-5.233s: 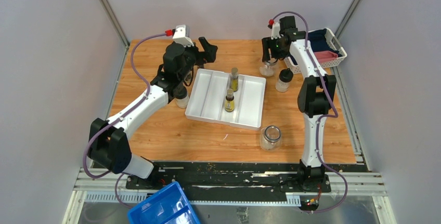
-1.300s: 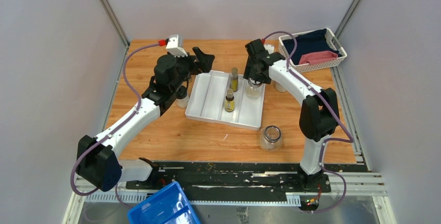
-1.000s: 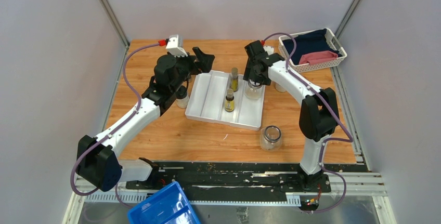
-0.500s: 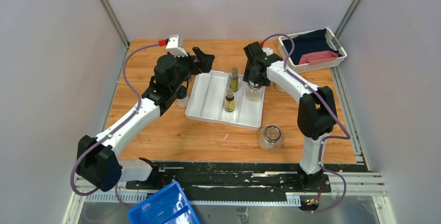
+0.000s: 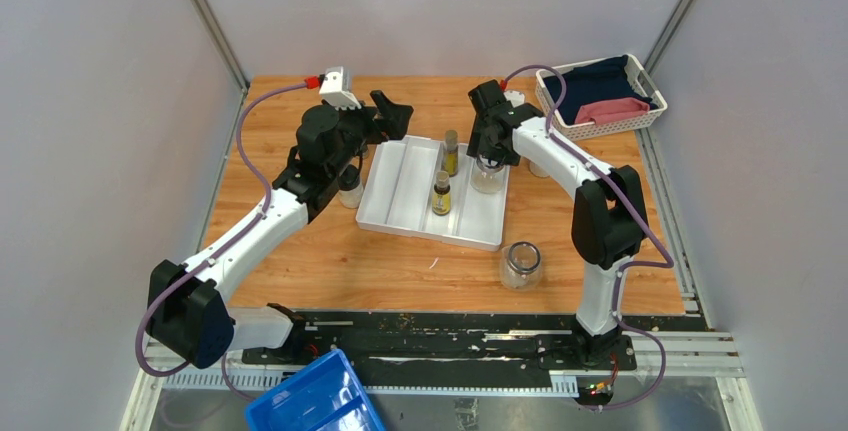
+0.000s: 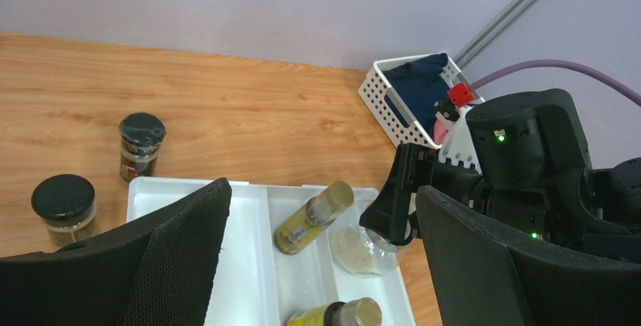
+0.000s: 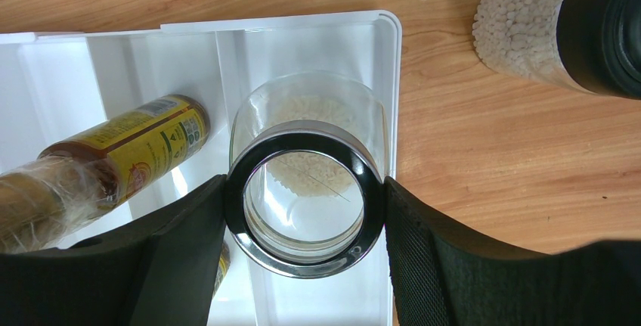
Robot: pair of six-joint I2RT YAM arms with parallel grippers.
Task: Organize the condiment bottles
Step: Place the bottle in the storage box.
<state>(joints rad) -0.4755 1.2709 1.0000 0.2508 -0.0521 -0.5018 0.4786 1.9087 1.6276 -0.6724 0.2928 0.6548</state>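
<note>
Right jaws gripping jar (image 7: 306, 107) at its neck; jar came off surface (image 5: 330, 261) at 2 o'clock of tray (image 5: 400, 191), now in its right slot, 3 o'clock of 2 bottles (image 5: 441, 194); arm stopped, so release looks next; left jaws wide open, empty, tray's 11 o'clock.

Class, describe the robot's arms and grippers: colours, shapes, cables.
The left arm and right arm have white links, black joints and a looping purple cable with a red plug. The left gripper and right gripper have broad black mesh-textured fingers.
</note>
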